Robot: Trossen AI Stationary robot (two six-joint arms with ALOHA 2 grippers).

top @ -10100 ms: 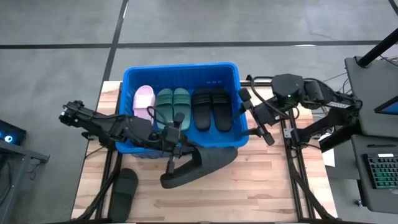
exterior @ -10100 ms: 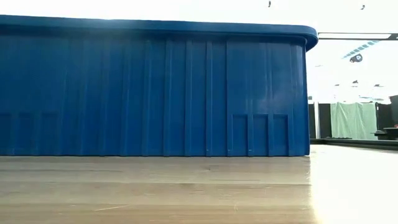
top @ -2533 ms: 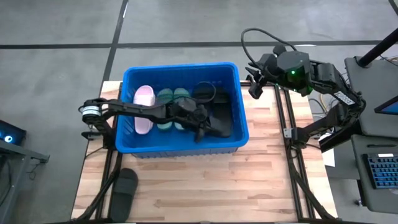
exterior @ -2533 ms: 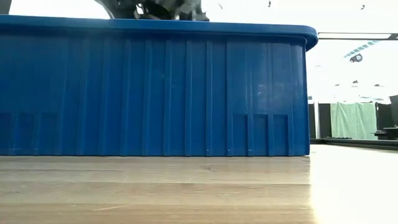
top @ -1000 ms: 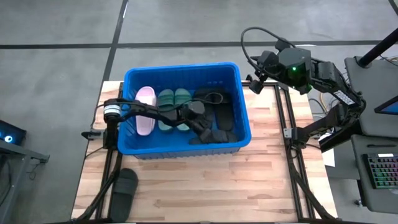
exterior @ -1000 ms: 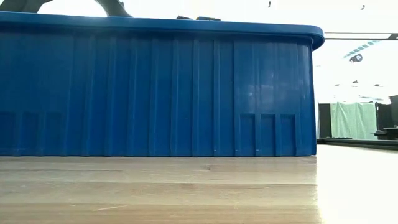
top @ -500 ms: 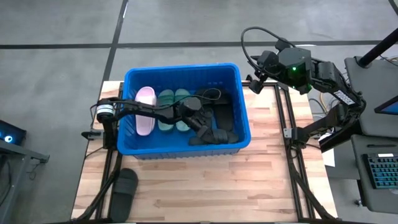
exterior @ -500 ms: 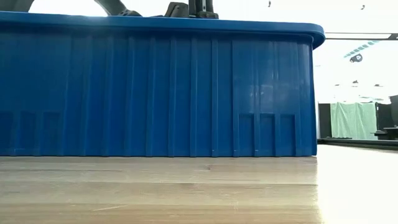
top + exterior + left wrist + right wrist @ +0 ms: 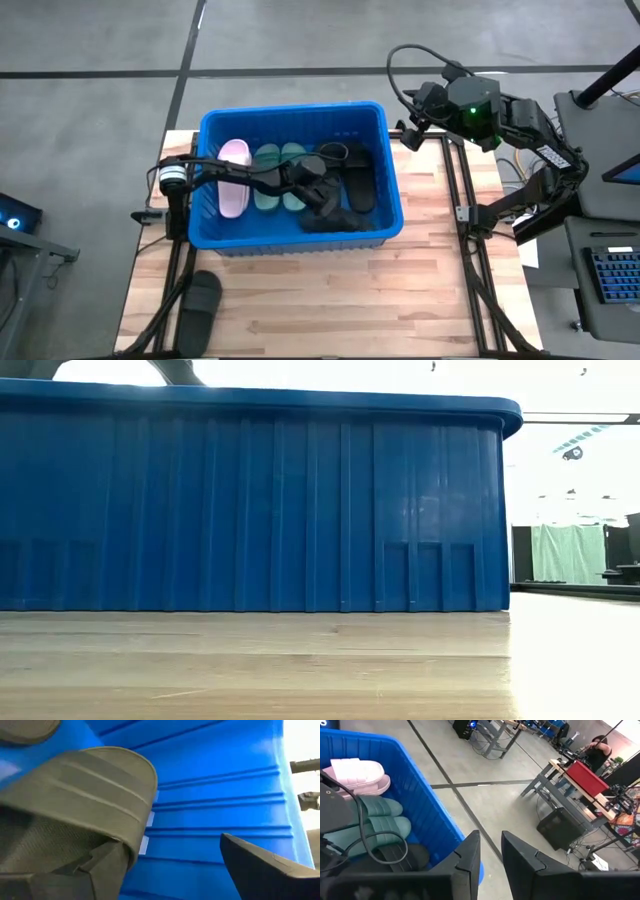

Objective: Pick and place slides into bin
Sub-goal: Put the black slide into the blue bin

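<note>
slides lie in the blue bin (image 9: pixel 296 241), which sits on the wooden table (image 9: pixel 350 300): a pale pink one (image 9: pixel 231 175) at the left end, two dark green ones (image 9: pixel 277 168) beside it, and black ones (image 9: pixel 355 190) at the right end, one (image 9: pixel 335 221) lying across the near wall. one more black slide (image 9: pixel 198 310) lies on the table outside the bin, near the left front corner. left gripper (image 9: pixel 322 195) reaches down inside the bin over the black slides, its fingers (image 9: pixel 260 865) spread apart with nothing between them, a black strap (image 9: pixel 90 805) just beside one finger. right gripper (image 9: pixel 490 855) waits raised beyond the bin's right far corner, fingers a narrow gap apart and empty.
</note>
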